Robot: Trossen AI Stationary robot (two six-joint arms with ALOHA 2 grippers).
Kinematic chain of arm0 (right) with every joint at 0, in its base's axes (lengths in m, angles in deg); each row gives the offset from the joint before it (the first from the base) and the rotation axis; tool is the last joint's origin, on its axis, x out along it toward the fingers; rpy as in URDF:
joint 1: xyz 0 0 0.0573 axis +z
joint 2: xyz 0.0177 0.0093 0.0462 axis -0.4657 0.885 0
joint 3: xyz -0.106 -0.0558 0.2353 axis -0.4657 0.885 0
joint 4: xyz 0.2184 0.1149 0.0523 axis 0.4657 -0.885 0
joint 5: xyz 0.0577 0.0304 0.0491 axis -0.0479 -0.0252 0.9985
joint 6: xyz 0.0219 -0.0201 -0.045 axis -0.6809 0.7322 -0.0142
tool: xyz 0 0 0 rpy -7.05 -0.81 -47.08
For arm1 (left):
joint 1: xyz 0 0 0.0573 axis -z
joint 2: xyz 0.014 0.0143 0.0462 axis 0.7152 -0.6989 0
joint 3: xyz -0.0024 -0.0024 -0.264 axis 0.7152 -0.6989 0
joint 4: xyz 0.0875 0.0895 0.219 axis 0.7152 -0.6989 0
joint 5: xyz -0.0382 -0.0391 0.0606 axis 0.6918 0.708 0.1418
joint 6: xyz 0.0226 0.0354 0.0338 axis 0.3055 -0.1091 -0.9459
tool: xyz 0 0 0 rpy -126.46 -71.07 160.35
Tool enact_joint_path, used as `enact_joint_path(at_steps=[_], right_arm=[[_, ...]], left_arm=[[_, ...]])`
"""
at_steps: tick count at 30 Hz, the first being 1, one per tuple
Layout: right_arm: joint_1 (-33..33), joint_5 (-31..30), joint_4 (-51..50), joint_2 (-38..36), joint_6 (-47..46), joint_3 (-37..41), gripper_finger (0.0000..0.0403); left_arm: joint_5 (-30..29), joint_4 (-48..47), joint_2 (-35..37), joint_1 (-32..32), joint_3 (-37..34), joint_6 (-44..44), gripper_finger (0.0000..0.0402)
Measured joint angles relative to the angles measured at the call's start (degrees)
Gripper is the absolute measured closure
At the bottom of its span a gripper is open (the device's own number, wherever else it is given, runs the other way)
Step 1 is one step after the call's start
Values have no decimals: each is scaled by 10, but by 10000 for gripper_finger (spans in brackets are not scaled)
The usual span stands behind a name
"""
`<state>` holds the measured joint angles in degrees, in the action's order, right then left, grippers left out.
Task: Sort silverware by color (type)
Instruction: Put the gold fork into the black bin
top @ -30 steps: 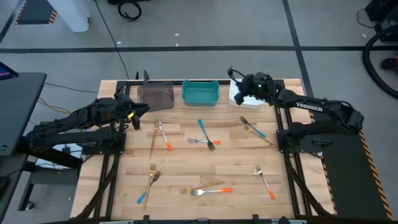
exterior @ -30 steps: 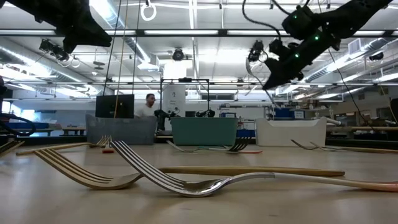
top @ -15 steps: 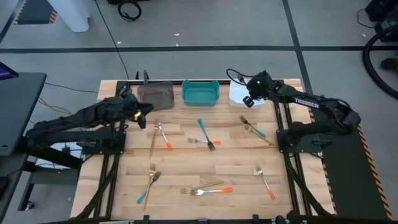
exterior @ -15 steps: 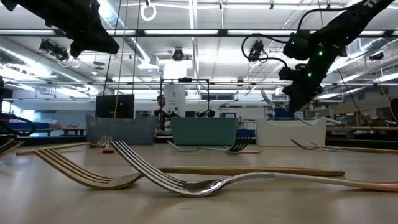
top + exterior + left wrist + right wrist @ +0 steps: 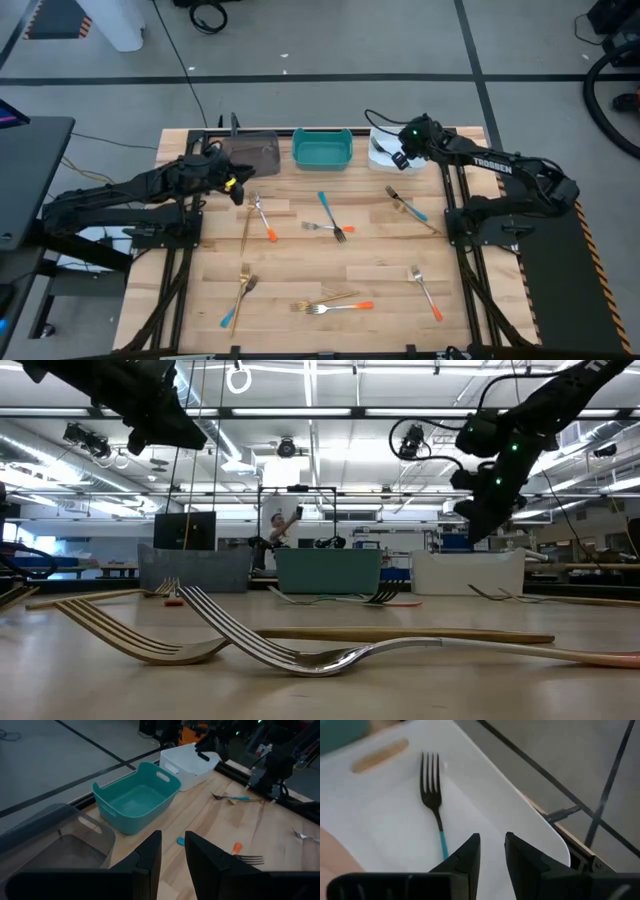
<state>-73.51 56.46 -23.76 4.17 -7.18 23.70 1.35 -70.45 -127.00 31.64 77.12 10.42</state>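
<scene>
The wooden desk carries three bins along its 12 o'clock edge: a brown bin, a teal bin and a white bin.

The right tool hangs over the white bin at about 1 o'clock, its fingers slightly parted and empty. A teal-handled fork lies flat in the bin below it. That drop looks complete, so the arm should rise straight up clear of the rim before it swings out for another piece.

The left tool hovers near 10 o'clock, high above the front rim of the brown bin. It is released and carries nothing. The nearest orange-handled fork lies just beside it. A good pick would line the fingers across the slim handle, not the tines.

On the desk I count, as far as I can tell, four orange-handled pieces, three teal-handled and four gold. The one in the bin makes twelve.
</scene>
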Motion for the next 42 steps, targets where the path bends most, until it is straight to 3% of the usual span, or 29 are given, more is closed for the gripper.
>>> enact_joint_path(at_steps=[10,22,37,42], right_arm=[[57,4,4,-87,-73,0,304],[91,4,2,-102,-132,0,306],[93,13,-18,-102,-129,0,306],[93,17,-19,-102,-106,0,306]], left_arm=[[33,-157,-2,2,0,223,308],[45,-284,-16,76,0,372,308],[29,-254,-217,101,0,400,308],[69,-221,-284,101,0,429,295]])
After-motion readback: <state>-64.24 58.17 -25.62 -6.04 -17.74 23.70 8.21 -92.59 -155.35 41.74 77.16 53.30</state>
